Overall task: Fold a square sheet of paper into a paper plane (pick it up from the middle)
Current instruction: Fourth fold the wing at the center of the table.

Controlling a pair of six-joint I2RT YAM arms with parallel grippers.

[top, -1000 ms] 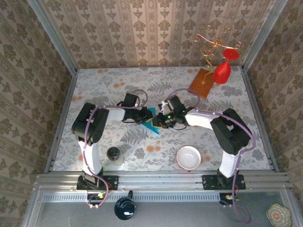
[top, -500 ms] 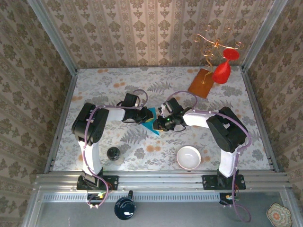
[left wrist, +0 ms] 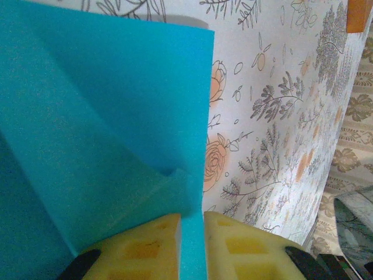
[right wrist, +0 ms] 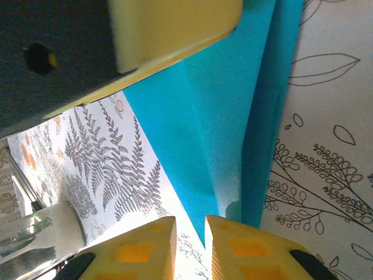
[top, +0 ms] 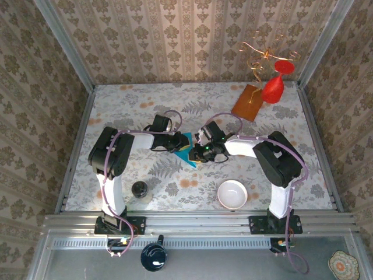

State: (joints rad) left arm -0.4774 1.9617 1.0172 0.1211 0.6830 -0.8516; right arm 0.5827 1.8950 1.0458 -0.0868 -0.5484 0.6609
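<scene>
Paper sheet (left wrist: 116, 116), teal, partly folded, at mid-table (top: 145, 105) between both arms. Left gripper (left wrist: 191, 233): jaws clamped on its crease, likely steadying it for folding. Right gripper (right wrist: 189, 224): jaws nearly together at its edge; grip uncertain.

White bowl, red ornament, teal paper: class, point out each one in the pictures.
white bowl (top: 232, 194), top external view, bare inside.
red glass-shaped ornament (top: 272, 89), top external view, its wide body.
teal paper sheet (left wrist: 116, 105), left wrist view, flat upper face.
</scene>
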